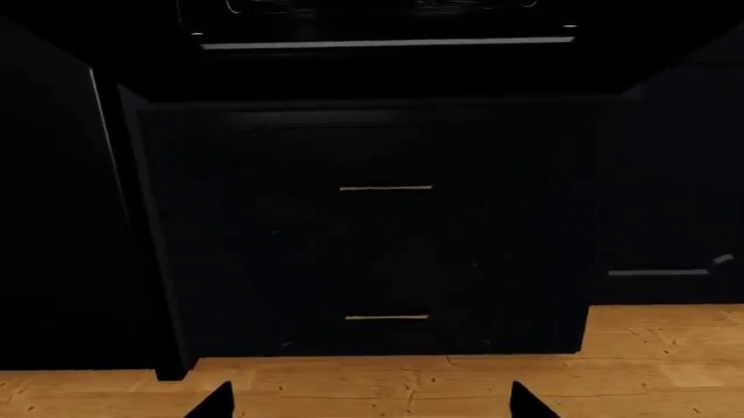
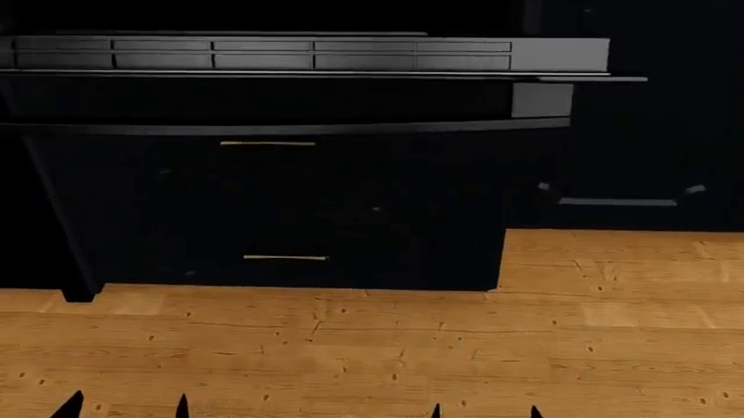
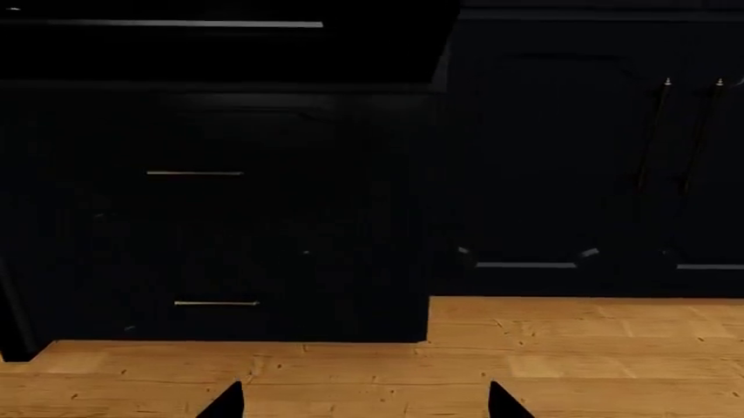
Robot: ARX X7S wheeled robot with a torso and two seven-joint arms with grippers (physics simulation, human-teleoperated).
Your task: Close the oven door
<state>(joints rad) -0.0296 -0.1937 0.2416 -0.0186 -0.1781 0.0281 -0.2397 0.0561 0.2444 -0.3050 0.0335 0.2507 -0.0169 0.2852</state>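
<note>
The oven door (image 2: 314,54) is a wide black panel folded down flat, high in the head view, its front edge lined with rectangular vent slots. A dark bar handle (image 2: 291,128) curves beneath it. My left gripper (image 2: 125,407) and right gripper (image 2: 486,411) show only as black fingertips low over the floor, well below the door and touching nothing. Both stand open and empty. In the left wrist view the door's underside (image 1: 384,42) is far beyond the left gripper (image 1: 372,405). In the right wrist view the door (image 3: 163,23) lies far from the right gripper (image 3: 365,405).
Under the door is a black drawer front (image 2: 279,200) with two thin brass handles (image 2: 285,258). Navy panelled cabinet doors (image 2: 628,131) stand to its right. A plank wood floor (image 2: 465,348) stretches between me and the oven.
</note>
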